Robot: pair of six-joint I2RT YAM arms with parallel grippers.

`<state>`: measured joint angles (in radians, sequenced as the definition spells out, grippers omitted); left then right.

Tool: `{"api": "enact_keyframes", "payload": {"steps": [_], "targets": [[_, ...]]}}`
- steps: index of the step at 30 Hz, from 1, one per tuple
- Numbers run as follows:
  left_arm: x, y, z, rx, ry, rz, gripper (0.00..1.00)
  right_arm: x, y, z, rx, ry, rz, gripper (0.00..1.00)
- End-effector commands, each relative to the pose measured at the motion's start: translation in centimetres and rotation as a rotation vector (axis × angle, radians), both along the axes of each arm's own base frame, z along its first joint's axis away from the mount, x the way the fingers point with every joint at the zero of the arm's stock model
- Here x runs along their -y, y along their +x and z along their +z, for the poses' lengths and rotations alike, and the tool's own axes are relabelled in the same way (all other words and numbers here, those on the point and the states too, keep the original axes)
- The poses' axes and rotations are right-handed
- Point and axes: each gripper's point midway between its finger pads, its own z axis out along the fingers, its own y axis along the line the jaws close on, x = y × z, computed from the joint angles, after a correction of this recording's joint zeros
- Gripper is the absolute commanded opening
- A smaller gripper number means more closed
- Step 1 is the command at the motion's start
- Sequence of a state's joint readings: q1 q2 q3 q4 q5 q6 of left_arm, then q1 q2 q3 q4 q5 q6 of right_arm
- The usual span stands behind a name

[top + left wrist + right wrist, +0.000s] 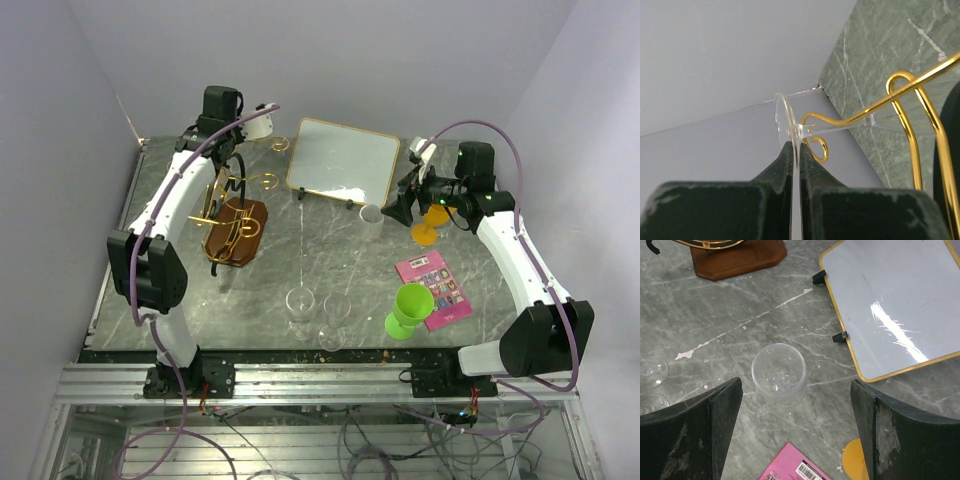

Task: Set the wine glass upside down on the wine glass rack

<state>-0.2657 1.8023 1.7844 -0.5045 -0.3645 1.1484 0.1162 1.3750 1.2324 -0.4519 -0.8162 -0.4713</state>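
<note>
- Clamped tight in the left gripper (799, 152): round foot of the clear stemmed wine glass (785, 120), edge-on between the fingers.
- Just ahead of those fingers, stem crossing a curled arm of the gold wire rack on a dark-brown wooden base (880, 104).
- Spread wide, gripping nothing: right gripper (796, 386).
- Beneath its gap, a small clear glass cup (779, 374); ahead and rightward, a gold-framed white board (900, 305).

A green goblet (410, 305) stands beside a pink booklet (440, 285).
</note>
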Motion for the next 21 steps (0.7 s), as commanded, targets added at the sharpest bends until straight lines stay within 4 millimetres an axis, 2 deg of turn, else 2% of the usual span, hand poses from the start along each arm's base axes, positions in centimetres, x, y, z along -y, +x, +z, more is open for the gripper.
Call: {"api": "enact_keyframes", "payload": {"steps": [1,12,21], "targets": [[-0.4,1.2,2.8,0.1,0.016,0.056,0.07,0.2,0.2,0.3,0.023,0.009,-0.007,0.89],[-2.2,1.3,2.3,0.101,0.032,0.162,0.07,0.2,0.2,0.2,0.017,0.014,-0.008,0.89],[-2.8,0.3,1.8,0.094,0.017,0.192,0.07,0.2,0.2,0.1,0.016,0.016,-0.005,0.89]]}}
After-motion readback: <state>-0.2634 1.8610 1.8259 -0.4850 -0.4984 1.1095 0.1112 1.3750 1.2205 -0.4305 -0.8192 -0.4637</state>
